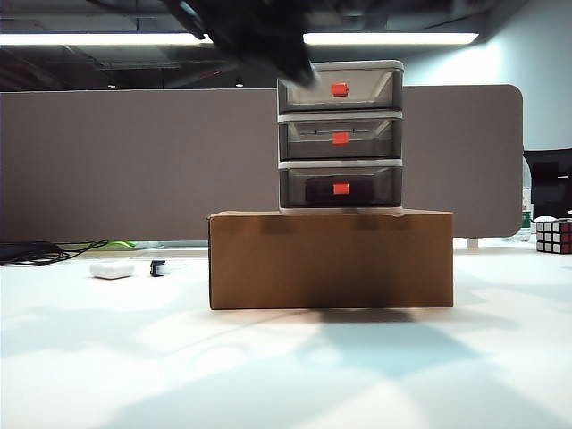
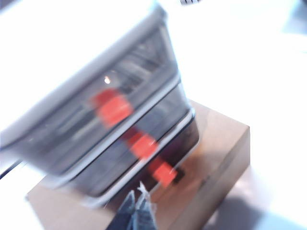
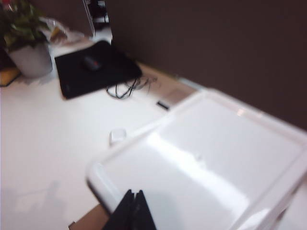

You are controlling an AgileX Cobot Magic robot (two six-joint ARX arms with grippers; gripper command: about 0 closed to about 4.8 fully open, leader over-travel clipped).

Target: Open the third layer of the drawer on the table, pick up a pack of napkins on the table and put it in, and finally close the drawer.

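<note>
Three-tier drawer (image 1: 340, 136) standing on a brown cardboard box (image 1: 331, 259) on the white table (image 1: 268, 366), all three tiers pushed in; the third layer (image 1: 340, 188), the lowest tier with its red-orange tab handle (image 1: 341, 188), appears fully closed. No pack of napkins can be made out in any view, so its place cannot be told. In the blurred left wrist view the left gripper (image 2: 138, 211) hangs in front of the cabinet, well above the lowest handle (image 2: 163, 172), its fingers pressed together and holding nothing. In the right wrist view the right gripper (image 3: 132, 211) sits above the cabinet's pale top panel (image 3: 211, 153), fingers likewise together and empty. A dark blurred arm (image 1: 259, 31) crosses the upper part of the exterior view beside the top tier. The step in hand is judged to be either opening the third layer or a retreat from it; the frames do not settle which. To open it well, the left fingers would need to part, straddle the small tab squarely, and pull straight outward, level with the tray's runners. The cabinet looks light and merely rests on the box, so a skewed or abrupt pull could drag it forward; the right gripper above the top panel is placed to steady it. A small white case (image 1: 112, 269) and a puzzle cube (image 1: 554, 236) lie well apart from the work.
</note>
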